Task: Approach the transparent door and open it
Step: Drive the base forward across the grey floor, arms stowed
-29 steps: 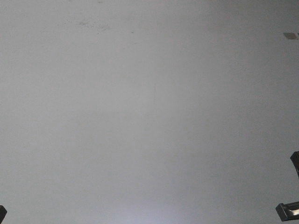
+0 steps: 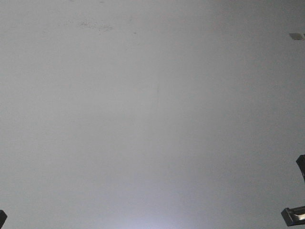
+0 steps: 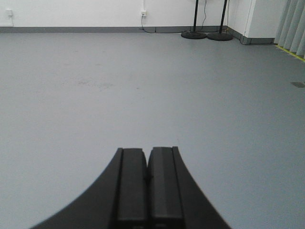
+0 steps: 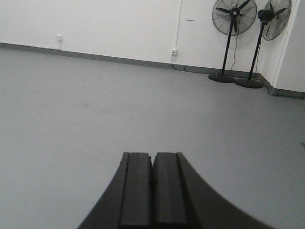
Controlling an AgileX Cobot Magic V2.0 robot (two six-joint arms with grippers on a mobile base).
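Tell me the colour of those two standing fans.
The fans are black; the right wrist view shows them best.

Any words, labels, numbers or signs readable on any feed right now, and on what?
None readable in any view.
Wall sockets: plain white, no marking that can be made out.
Two pedestal fans: any badge too small to read.
Pale patch on the floor: too small and blurred to tell.
Left tool and right tool: plain black, no print.
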